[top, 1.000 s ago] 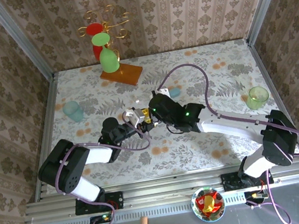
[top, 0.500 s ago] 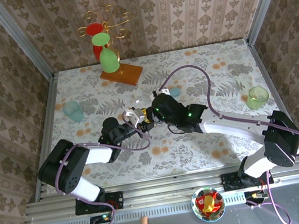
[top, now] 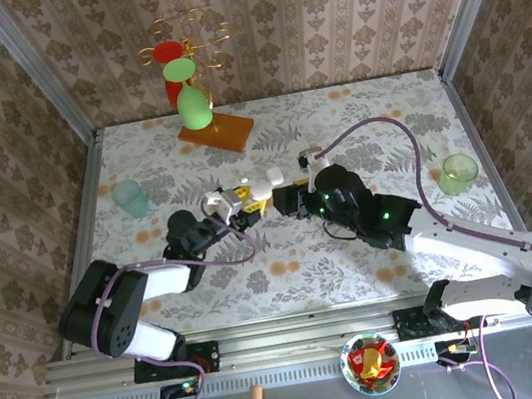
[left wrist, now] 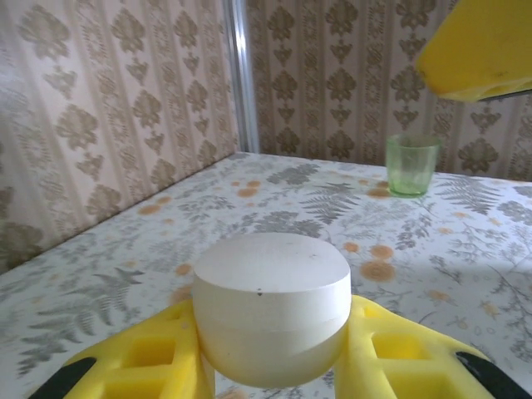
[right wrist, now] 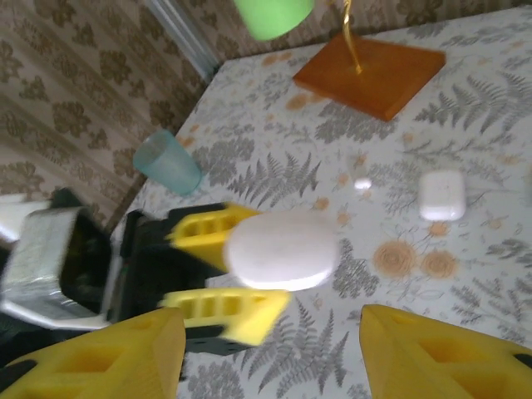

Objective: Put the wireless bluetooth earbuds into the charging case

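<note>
The left pincer (left wrist: 273,334) clamped a white, round, pebble-like plastic case (left wrist: 271,283) between its yellow fingers (left wrist: 391,357) — the right pincer (right wrist: 274,353) stood wide, facing it, just apart.

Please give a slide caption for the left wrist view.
Left tool grips a white round case; green cup stands behind.

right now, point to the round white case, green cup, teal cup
round white case (left wrist: 271,307): left wrist view, side
green cup (left wrist: 413,166): left wrist view, side
teal cup (top: 130,198): top view, middle
</note>
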